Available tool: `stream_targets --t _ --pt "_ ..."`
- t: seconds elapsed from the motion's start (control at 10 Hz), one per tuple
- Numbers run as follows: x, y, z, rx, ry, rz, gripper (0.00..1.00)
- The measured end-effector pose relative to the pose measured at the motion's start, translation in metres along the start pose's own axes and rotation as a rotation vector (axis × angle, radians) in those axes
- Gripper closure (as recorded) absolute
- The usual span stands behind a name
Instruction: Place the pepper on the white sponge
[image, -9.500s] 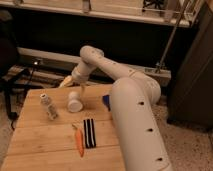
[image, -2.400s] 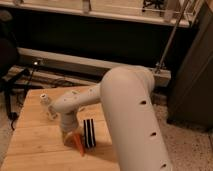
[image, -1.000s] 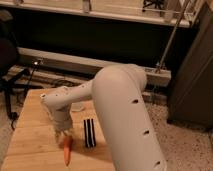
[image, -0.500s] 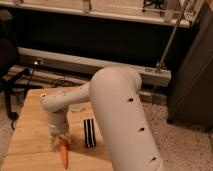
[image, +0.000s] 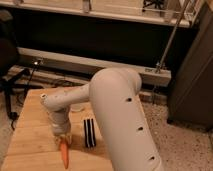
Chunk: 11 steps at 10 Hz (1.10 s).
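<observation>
Pepper (image: 64, 154), orange, pincer (image: 63, 139) at its top end, wooden table (image: 30, 131) beneath

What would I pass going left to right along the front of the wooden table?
Slender orange pepper, with the gripper at its far end → black-and-white striped strip → bulky white robot arm.

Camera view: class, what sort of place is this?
Probably a lab or workshop: a wooden table on a speckled floor, a long pale rail behind, and a robot arm whose tool sits at the upper end of the pepper.
</observation>
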Motion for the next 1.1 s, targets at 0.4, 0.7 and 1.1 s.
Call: stream_targets --t 0.4,0.7,1.1 --pt "0.01 0.002 -0.007 -0.008 0.004 -0.005 1.0" --pt "0.035 -0.003 -0.042 0.056 0.082 0.003 1.0" --pt "0.071 0.088 -0.169 0.085 0.314 0.13 1.0"
